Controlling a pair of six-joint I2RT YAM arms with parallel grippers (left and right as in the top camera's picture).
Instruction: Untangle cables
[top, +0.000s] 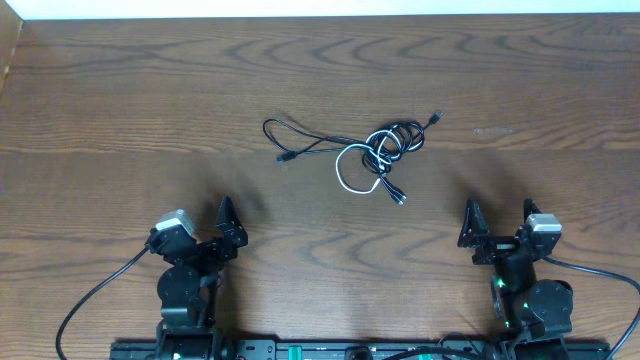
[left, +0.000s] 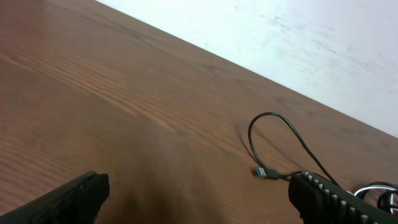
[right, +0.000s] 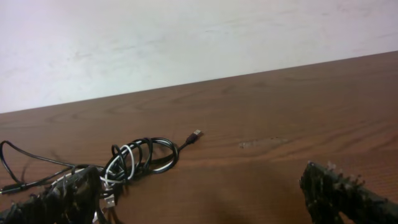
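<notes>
**Status.** No cable is held. The left gripper (top: 230, 226) and right gripper (top: 498, 218) both stand wide open and empty, well above the table (top: 110, 110). The task appears not yet begun, and the step in hand is judged to be the first reach.

**Position of the work.** The cables (top: 375, 155) lie in one bundle, well apart from both grippers.
- From the left gripper, the bundle is ahead and to the right. A slack black loop (top: 275, 128) and a plug (top: 283, 157) are its nearest parts.
- From the right gripper, the knot (right: 140, 158) is ahead and to the left. A free plug (right: 196, 134) trails toward that gripper's centre line.
- The white cable (top: 350, 175) is wound through the black coils at the knot.

**Recommended method.**
- Take free ends, not the knot. The left gripper suits the outlying loop or its plug, and the right gripper suits the trailing plug.
- The cords are thin and lie flat, so the fingertips must come down almost to the table before closing.
- Pin with one gripper and draw slowly with the other.

**Risk.** A hard pull may tighten the coils or drag the whole bundle.
</notes>
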